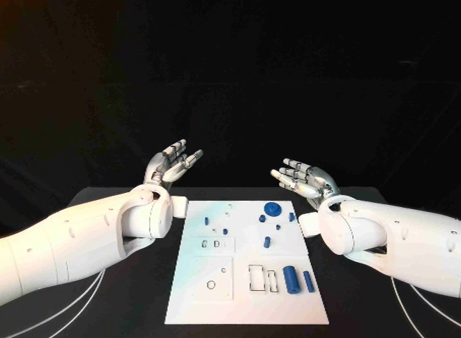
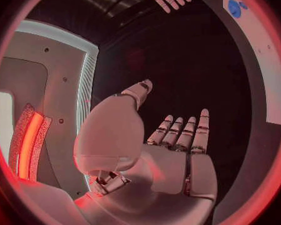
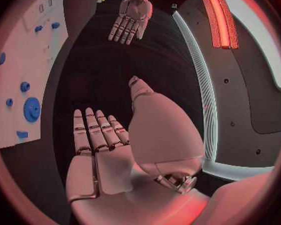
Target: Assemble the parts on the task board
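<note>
- Head view: the task board [image 1: 249,296] lies flat on the black bench [image 1: 139,310], between the two arms. The left hand [image 1: 173,163] and right hand [image 1: 304,179] are both raised beyond the far end of the board, palms inward, fingers spread, holding nothing.
- On the board, the blue parts are loose: a round gear [image 1: 272,208] near the far end, small pegs [image 1: 266,241] around the middle, and a thick cylinder [image 1: 290,278] with a thin rod [image 1: 308,282] just beside it at the near end, next to empty outlined slots [image 1: 257,277].
- Left wrist view: the left hand [image 2: 178,140] has fingers straight and apart, nothing in the palm. The board's edge [image 2: 265,75] shows w/ three blue parts.
- Right wrist view: the right hand [image 3: 100,140] is also spread and empty; the gear [image 3: 32,109] and small pegs lie on the board [image 3: 34,50] beside it. The left hand [image 3: 129,22] shows across from it.
- Judgement: assembly looks not yet begun. Risk: the pegs are small and close together, so a reaching hand may knock a neighbour, and the cylinder or rod could roll off the board if pushed.
</note>
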`<state>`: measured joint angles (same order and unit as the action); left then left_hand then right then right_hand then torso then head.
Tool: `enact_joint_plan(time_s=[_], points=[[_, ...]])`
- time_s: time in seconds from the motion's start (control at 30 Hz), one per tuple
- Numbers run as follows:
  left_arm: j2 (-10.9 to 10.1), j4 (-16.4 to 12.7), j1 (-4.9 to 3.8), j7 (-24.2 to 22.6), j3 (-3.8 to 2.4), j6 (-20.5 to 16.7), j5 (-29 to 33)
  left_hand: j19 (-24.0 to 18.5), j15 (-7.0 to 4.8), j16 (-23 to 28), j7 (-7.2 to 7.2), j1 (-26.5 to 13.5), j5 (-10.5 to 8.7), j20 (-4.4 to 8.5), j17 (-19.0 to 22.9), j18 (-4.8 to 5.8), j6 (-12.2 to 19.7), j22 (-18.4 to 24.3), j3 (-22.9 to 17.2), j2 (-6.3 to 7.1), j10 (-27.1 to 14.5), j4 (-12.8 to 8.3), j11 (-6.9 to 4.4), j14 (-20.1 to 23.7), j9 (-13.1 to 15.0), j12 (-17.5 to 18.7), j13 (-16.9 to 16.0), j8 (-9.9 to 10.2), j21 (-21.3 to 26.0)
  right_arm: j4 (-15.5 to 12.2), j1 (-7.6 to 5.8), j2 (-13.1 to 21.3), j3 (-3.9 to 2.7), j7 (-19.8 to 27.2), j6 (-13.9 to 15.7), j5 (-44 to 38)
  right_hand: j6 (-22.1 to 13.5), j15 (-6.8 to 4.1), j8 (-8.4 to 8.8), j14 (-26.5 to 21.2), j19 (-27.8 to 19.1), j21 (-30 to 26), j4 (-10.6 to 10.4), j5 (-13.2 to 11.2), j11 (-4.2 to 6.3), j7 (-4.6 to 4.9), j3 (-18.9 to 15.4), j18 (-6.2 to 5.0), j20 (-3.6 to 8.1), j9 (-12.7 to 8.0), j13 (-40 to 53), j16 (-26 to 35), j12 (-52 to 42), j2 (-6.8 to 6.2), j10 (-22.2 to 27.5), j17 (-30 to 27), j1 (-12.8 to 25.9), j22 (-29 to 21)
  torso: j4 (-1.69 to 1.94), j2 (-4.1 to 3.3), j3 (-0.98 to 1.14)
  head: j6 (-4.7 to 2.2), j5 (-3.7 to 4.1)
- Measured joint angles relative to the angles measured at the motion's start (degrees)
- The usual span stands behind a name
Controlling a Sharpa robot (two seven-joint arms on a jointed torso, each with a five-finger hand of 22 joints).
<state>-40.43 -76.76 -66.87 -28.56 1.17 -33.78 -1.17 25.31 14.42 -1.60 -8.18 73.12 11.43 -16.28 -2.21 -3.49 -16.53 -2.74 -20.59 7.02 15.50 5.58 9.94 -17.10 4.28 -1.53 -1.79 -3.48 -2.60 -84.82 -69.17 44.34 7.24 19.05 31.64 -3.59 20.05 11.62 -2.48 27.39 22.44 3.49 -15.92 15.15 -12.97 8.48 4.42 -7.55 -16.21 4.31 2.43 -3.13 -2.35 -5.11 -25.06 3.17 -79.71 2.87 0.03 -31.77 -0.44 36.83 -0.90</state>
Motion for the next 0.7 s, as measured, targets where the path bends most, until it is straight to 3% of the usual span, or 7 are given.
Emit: enact_joint_plan(time_s=[0.07,0.13,0.27,0.37,0.5,0.53,0.7], points=[[0.1,0.3,-0.11,0.0,0.02,1.2,-0.2,0.1,-0.09,-0.3,-0.1,0.8,0.23,-0.11,0.0,0.0,-0.5,0.0,-0.1,-0.01,0.6,0.0,0.11,-0.4,0.1,0.0,0.0,0.0,0.0,0.4,-0.69,0.0,0.54,-1.6,-2.3,-0.8,1.8,0.12,-0.63,3.3,4.8,1.2,0.3,-0.9,-0.22,0.1,0.5,-0.01,-0.13,0.3,0.2,-0.6,0.0,0.26,-2.6,0.4,-1.5,0.5,0.0,0.0,0.0,0.01,0.0],[0.1,0.4,-0.13,0.0,0.03,1.9,-0.4,2.1,0.22,-1.0,-0.19,3.3,0.23,-0.32,-0.5,-0.09,-3.0,-0.3,-0.4,-0.38,4.0,0.3,0.84,-3.8,0.5,-0.6,-0.4,-0.8,-0.5,0.8,-1.18,-0.1,0.85,-2.9,-4.2,-1.5,4.2,0.09,-1.11,6.7,9.0,2.2,0.5,-1.8,-0.3,0.26,1.2,-0.89,-0.21,0.7,0.3,-1.0,-0.3,0.41,-5.6,0.7,-3.0,0.8,0.0,-0.01,0.0,0.01,0.0],[-0.8,-0.5,-0.19,0.0,0.04,3.3,-0.6,9.4,-0.61,-3.1,-0.49,3.7,0.23,-0.32,-1.9,-2.72,-7.4,-1.1,-0.4,-0.86,11.3,0.8,2.69,-13.3,1.3,-1.3,-0.9,-2.0,-2.2,1.0,-1.61,0.6,0.98,-4.1,-5.7,-5.9,9.4,-0.22,-2.36,12.6,14.0,3.0,1.4,-2.9,-0.19,0.63,2.0,-0.92,-0.3,1.4,0.7,-1.7,-0.7,0.48,-12.2,1.2,-5.4,0.9,0.12,-0.4,-0.03,0.19,0.19],[-3.0,-1.4,-0.21,-0.1,0.02,4.8,-0.9,17.3,-2.14,-5.9,-1.05,4.0,0.23,-0.28,-3.7,-4.95,-15.2,-1.9,-1.3,-0.6,24.6,0.8,3.83,-25.7,2.6,-2.8,-1.6,-4.1,-4.6,2.2,-2.28,2.2,0.73,-4.4,-5.4,-15.1,14.7,-0.6,-3.48,17.0,17.1,3.3,2.2,-3.9,0.19,1.21,3.2,-1.59,-0.29,2.2,0.9,-2.4,-1.1,0.5,-17.9,1.6,-7.3,0.9,0.31,-1.16,-0.04,0.48,0.45],[-4.3,-3.3,-0.16,-0.1,0.08,6.0,-1.3,22.7,-3.99,-8.4,-2.5,4.0,0.23,0.02,-5.7,-5.96,-25.4,-2.6,-2.8,-0.6,34.6,0.7,2.6,-32.9,4.4,-4.0,-2.0,-6.9,-7.2,2.5,-2.93,2.4,0.64,-4.8,-4.4,-25.1,21.4,-1.46,-4.83,22.5,21.5,4.2,3.1,-5.3,1.03,2.22,5.5,-1.78,0.05,2.9,1.0,-3.4,-1.1,-0.12,-24.2,2.1,-9.1,1.2,0.58,-2.08,0.05,0.51,0.78],[-4.7,-4.0,-0.16,-0.1,0.09,6.3,-1.4,23.5,-4.29,-8.8,-2.78,4.2,0.23,0.21,-6.1,-6.47,-26.9,-2.7,-3.2,-0.42,35.6,0.7,2.37,-33.9,4.6,-4.1,-2.0,-7.4,-7.7,2.5,-3.11,2.4,0.64,-5.0,-4.3,-27.8,22.6,-1.72,-5.07,23.7,22.6,4.5,3.2,-5.5,1.27,2.42,6.1,-1.79,0.24,3.0,1.0,-3.7,-1.1,-0.36,-25.4,2.2,-9.3,1.2,0.63,-2.27,0.08,0.47,0.86],[-6.7,-6.6,-0.2,-0.1,0.01,7.4,-2.2,27.9,-6.1,-11.7,-3.72,3.8,0.23,1.88,-9.3,-6.71,-30.3,-3.6,-4.8,0.28,40.2,0.6,1.06,-39.6,4.9,-4.4,-2.2,-9.0,-10.5,3.1,-4.23,2.6,0.5,-6.4,-4.0,-38.4,28.6,-3.56,-6.18,30.5,28.7,6.5,3.6,-6.0,2.73,3.6,10.1,-1.78,1.91,3.5,1.1,-5.4,-1.1,-1.79,-31.9,3.4,-10.7,1.7,1.02,-3.24,0.21,0.41,1.33]])
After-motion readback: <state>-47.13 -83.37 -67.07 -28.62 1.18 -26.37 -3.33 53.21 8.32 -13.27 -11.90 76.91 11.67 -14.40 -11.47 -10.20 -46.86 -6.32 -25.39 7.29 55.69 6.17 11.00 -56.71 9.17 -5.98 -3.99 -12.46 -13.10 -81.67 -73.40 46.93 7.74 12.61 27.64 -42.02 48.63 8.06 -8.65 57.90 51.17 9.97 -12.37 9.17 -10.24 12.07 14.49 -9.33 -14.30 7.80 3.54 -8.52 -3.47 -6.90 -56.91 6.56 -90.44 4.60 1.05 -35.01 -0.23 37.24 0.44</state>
